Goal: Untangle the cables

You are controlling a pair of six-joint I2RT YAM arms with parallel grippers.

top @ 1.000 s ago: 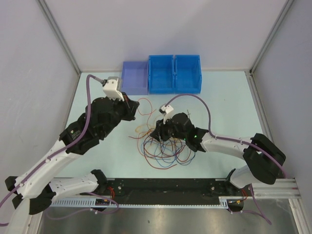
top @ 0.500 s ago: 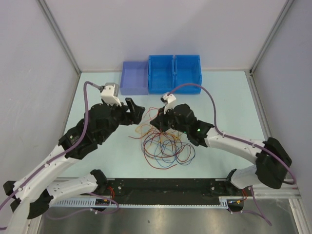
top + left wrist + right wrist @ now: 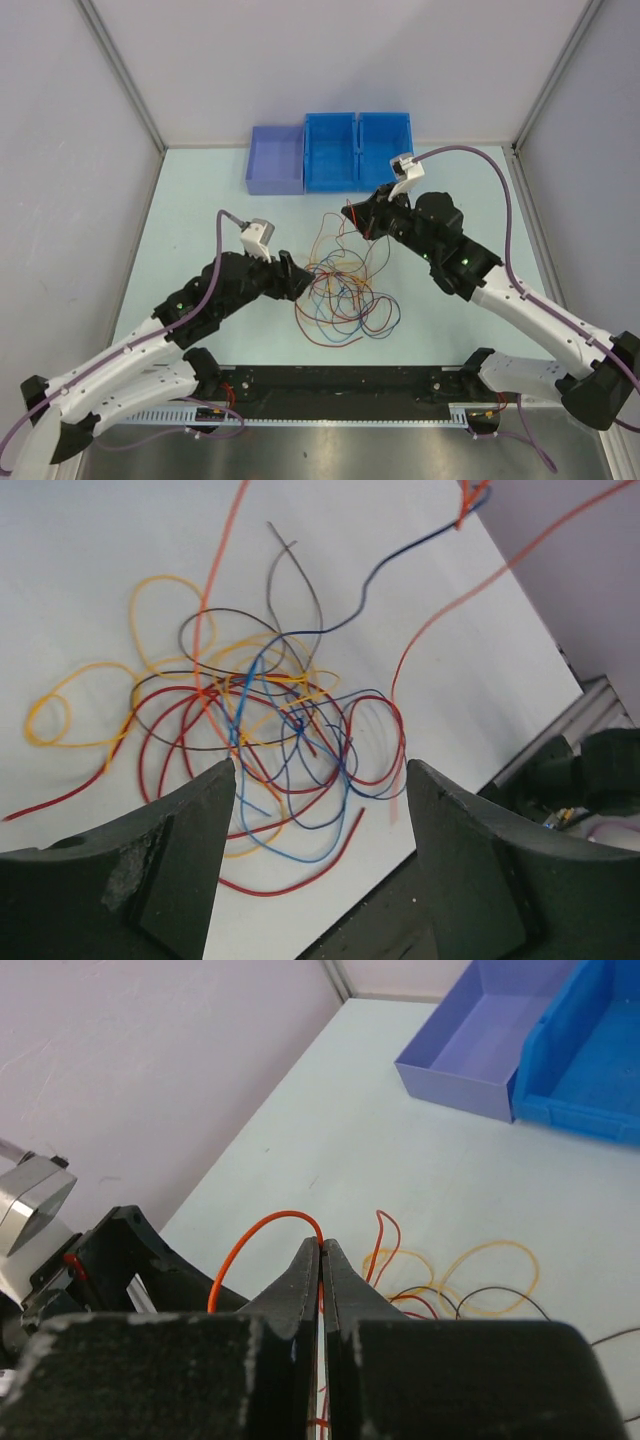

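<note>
1. The right end effector (image 3: 321, 1250) is closed, its jaws pressed together on a thin orange-red cable (image 3: 262, 1225), which is seen arching out from between the tips.
2. The left end effector (image 3: 320, 775) is held wide open at the left side of the heap, pointed toward it. Nothing is gripped or touched by it.
3. The cables (image 3: 340, 295) are found in the middle of the tabletop (image 3: 200, 210), between the two end effectors. Red, yellow, blue and dark strands are looped over one another in one loose tangle.
4. A few strands are drawn up out of the heap toward the right end effector. Whether more than the orange-red one is pinched cannot be told.
5. The task is judged to be at an early stage. No strand is seen laid apart on its own, and nearly all the crossing loops are left to be separated.
6. Beyond the heap, a purple bin (image 3: 276, 158) and a pair of blue bins (image 3: 358, 150) are set side by side at the far edge.
</note>
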